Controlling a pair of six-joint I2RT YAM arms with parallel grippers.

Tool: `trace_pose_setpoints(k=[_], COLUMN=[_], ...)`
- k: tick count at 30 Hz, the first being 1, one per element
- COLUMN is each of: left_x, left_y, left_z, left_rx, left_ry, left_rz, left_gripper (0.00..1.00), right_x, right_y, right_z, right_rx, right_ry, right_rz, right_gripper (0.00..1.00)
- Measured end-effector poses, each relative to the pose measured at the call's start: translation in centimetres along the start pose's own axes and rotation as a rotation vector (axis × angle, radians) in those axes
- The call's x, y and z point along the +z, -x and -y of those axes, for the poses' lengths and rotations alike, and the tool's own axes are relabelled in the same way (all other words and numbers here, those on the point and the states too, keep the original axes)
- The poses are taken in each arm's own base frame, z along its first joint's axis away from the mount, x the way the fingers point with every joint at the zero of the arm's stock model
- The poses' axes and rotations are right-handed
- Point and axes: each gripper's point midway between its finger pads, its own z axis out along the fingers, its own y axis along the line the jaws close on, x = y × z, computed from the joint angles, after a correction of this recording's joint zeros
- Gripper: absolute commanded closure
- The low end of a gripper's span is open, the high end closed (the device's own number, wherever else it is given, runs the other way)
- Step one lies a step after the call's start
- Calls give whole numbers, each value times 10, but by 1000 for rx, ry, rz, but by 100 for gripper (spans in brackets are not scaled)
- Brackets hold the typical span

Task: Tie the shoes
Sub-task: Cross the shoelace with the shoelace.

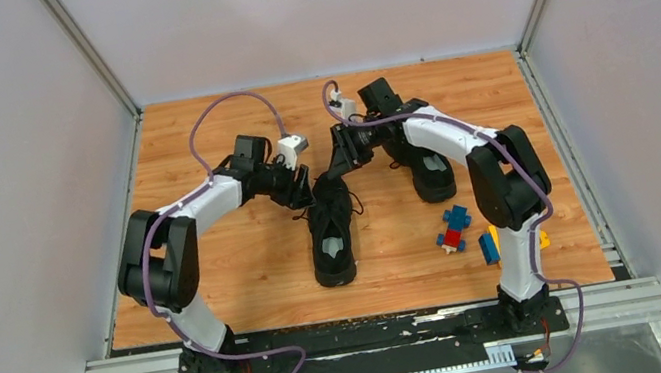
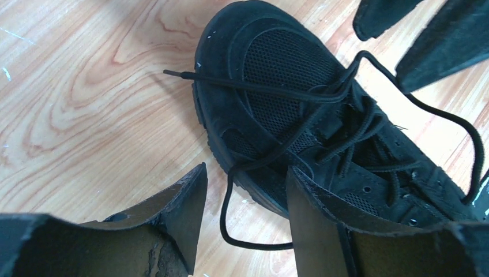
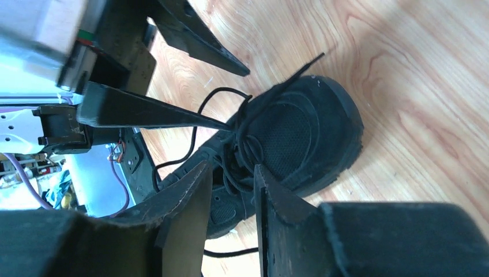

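Two black shoes lie on the wooden table: one in the middle (image 1: pixel 331 239), toe pointing away from the arm bases, the other (image 1: pixel 432 175) to its right, partly under the right arm. Both grippers hang over the middle shoe's toe and laces. My left gripper (image 2: pixel 247 170) is open beside the shoe (image 2: pixel 277 63); a slack lace loop (image 2: pixel 228 222) lies on the floor across its gap, untouched by the pads. My right gripper (image 3: pixel 232 166) is open above the laces (image 3: pixel 245 135), holding nothing. One loose lace end (image 2: pixel 173 73) sticks out past the toe.
Small blue, red and yellow toy blocks (image 1: pixel 455 226) lie to the right of the middle shoe, near the right arm's base. The left gripper's fingers (image 3: pixel 155 112) cross the right wrist view close to the laces. Metal rails edge the table.
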Motion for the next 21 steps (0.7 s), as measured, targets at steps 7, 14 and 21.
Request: trace_pose_setpoints(k=[7,14,21], left_x=[10,16,13], left_y=[-3,-2,-3], left_z=[-5,0,3], left_rx=[-23,-29,-14], left_ry=[-34,-96,-121], left_rz=[-16,-23,-30], left_gripper=[52,76,96], right_x=[11,22,34], right_y=[6,2,-7], right_z=[-6,2,-1], right_rx=[-61,-65,-69], right_ry=[20,18,16], right_rz=[-11,-35,-76], right_gripper=[67,67,85])
